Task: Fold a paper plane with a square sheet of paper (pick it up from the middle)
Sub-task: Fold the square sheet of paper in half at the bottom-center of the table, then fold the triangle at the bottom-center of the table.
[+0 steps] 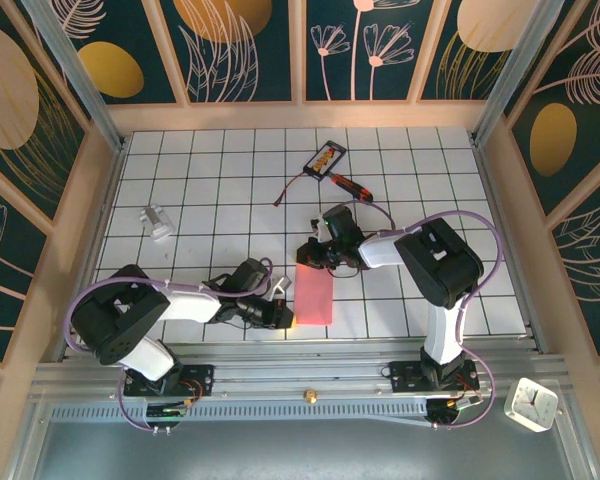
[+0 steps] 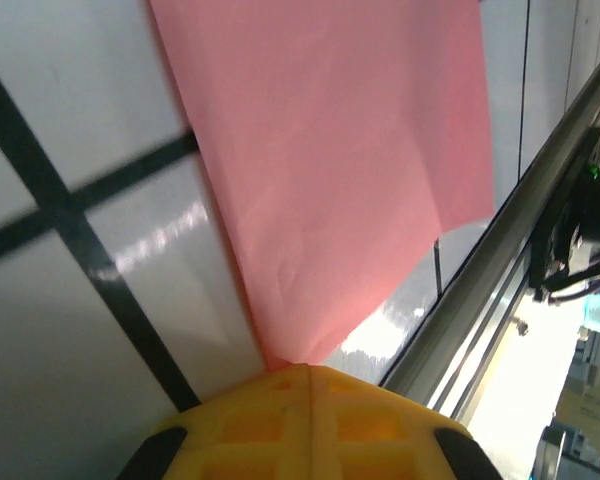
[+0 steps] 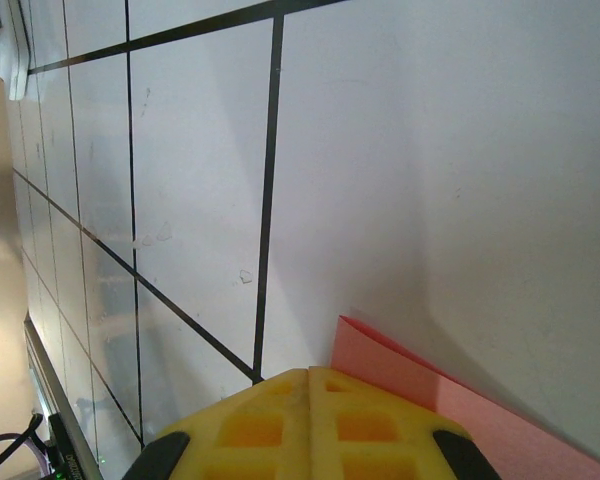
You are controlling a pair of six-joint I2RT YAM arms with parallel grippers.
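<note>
At the far left a wooden frame (image 1: 78,225) walls in the tiled surface (image 1: 200,170), and a small white object (image 1: 158,222) lies near it with bare tiles all round. The left fingers (image 1: 288,320) are closed flat together, pressing on the near-left corner of the pink sheet of paper (image 1: 316,295). From the left wrist the sheet (image 2: 330,170) narrows to a point right at the seam of the yellow pads (image 2: 370,425).

The sheet lies as a tall oblong, about one tile wide, in the middle near part of the surface. Its near edge runs close beside the metal rail (image 2: 480,290) at the front.

The right fingers (image 1: 308,260) are closed too, tips at the sheet's far-left corner (image 3: 460,410) — whether they pinch it or only press it I cannot tell.

Farther back lie a black-and-orange card (image 1: 325,157) and a red-handled screwdriver (image 1: 352,185), well apart from the sheet. To the right the tiles are open up to the frame — a small clock (image 1: 532,403) sits beyond the rail.
</note>
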